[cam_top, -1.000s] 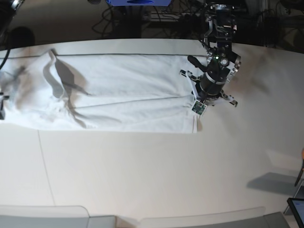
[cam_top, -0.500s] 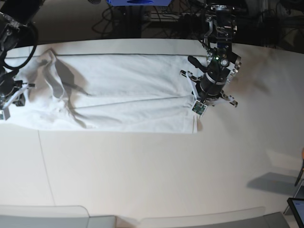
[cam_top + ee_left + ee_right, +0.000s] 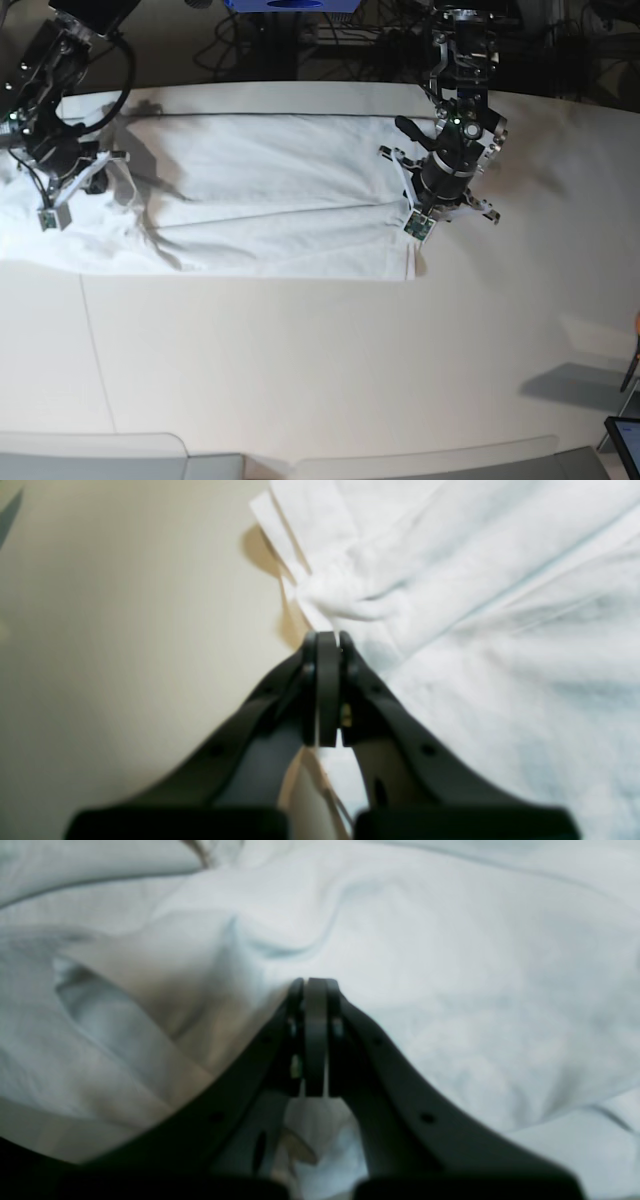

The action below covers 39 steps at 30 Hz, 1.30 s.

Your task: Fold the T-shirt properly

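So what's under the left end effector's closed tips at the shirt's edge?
The left end effector meets a bunched edge of the wrinkled white cotton T-shirt, with smooth off-white tabletop beside it. Whether fabric is pinched between the tips is hidden.

1. No text, label, brand, number or sign can be read in any view.
2. The T-shirt (image 3: 270,195) is plain white, with no print.
3. The small green boards on the arms are too small to read.
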Motion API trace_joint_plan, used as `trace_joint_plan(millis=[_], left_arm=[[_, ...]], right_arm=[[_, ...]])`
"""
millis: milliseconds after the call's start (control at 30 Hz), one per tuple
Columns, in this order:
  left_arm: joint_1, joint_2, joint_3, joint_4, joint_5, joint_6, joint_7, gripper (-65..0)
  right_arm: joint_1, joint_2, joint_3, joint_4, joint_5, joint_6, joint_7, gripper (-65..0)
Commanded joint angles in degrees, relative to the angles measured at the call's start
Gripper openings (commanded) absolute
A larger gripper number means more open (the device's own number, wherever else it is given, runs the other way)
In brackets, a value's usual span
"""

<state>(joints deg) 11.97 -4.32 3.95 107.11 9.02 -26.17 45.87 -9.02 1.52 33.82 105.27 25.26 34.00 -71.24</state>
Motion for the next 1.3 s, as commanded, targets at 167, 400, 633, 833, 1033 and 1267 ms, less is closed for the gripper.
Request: trace_joint_plan(millis=[167,400,633,833,1033,1267], left_arm=[[-0.4,-0.2,0.1,0.9,0.1,0.3,-0.9,-65.0],[-0.7,-0.2,0.5,-1.1,0.1,0.3,-0.9,-65.0],[-0.5,-0.2,0.0,-1.2,0.1,0.3,-0.9,-65.0],[-0.5,-0.2,0.0,-1.2,0.0,0.3,-0.9,-65.0],[-0.7,-0.2,0.0,-1.1,0.0,0.3,-0.9,-65.0],[-0.9,-0.2,-0.6,-1.0,0.0,0.3,-0.9,-65.0]], right_arm=[[-3.7,-0.5,-6.8,6.3,1.9,0.2,1.0,-64.3],[-4.4,-1.2,-8.5,5.8,4.8,-0.2,1.1,-64.3],[-4.3,-0.8,-5.4,8.6,5.4,-0.2,0.6,-64.3],[-4.0,-0.7,-3.0,8.7,9.4,0.0,-1.2,-64.3],[-0.8,2.1,-2.7,7.3,10.1,0.0,-1.2,-64.3],[2.2,1.8,-3.8,-0.7,10.1,0.0,-1.0,-64.3]])
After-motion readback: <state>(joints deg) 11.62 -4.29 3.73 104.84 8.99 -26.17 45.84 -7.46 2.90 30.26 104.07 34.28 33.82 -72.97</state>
